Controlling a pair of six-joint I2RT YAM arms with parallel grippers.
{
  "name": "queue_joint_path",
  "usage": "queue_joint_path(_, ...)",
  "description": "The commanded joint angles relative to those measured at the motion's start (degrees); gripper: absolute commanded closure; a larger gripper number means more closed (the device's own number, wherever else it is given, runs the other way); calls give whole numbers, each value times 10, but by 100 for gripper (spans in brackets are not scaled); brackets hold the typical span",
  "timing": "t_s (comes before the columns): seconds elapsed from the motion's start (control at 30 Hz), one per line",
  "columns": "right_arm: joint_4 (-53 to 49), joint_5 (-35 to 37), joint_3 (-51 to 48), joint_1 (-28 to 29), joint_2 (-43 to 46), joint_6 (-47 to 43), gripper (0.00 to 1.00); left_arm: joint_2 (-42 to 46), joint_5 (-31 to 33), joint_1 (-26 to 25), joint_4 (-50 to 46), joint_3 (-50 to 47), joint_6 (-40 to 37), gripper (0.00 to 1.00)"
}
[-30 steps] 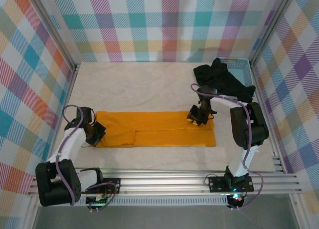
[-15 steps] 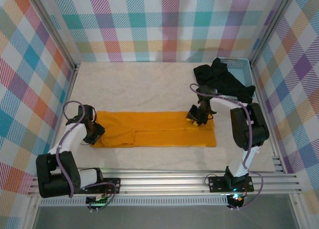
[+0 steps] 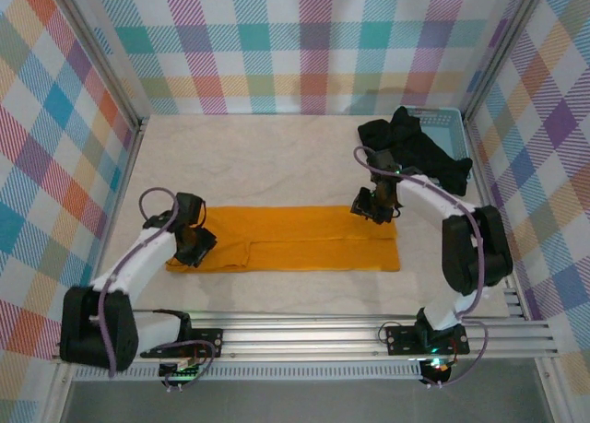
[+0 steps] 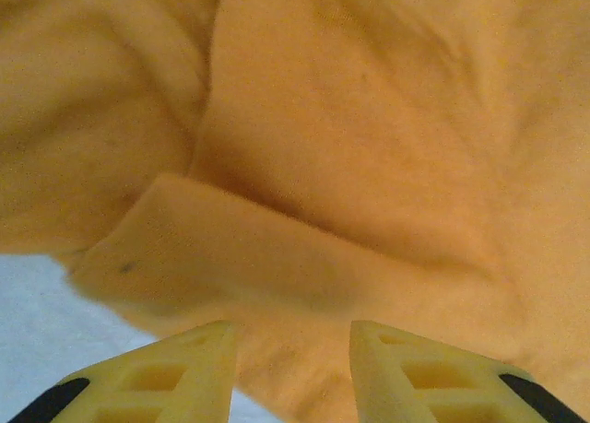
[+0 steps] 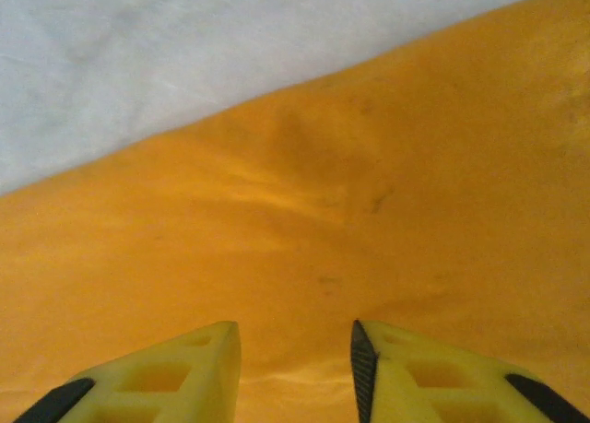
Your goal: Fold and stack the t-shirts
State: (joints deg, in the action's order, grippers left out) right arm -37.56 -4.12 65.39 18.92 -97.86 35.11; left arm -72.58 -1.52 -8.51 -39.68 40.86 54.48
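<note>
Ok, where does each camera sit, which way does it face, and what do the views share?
Top external: fixed above and behind the bases, looking down on the table; both arms show, left end effector and right end effector at opposite ends of the orange t-shirt.
Left wrist: on that arm, looking past its yellow fingers at a folded shirt edge.
Right wrist: on that arm, looking past its fingers at the shirt's edge and table.
Shared: all three see the orange t-shirt and table.
</note>
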Motion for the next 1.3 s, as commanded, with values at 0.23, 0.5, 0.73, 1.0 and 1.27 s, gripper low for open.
queue_joint_path(0.23,-83,22,27,-2,-89,-41,65,-198,10,24,50,100,-14,65)
queue_joint_path(0.5,-46,-52,-84,14,-11,22,65,-415,-10,17,56,365,-117,67)
queue_joint_path(0.73,-13,-52,-121,149,16,144,65,-603,-77,-32,131,646,-98,66)
queue_joint_path(1.0,50,-109,-64,258,-56,232,65,-854,-146,-98,73,1053,-72,65)
queue_joint_path(1.27,112,-123,-10,279,-89,248,61,-865,-161,-100,119,1133,-42,55)
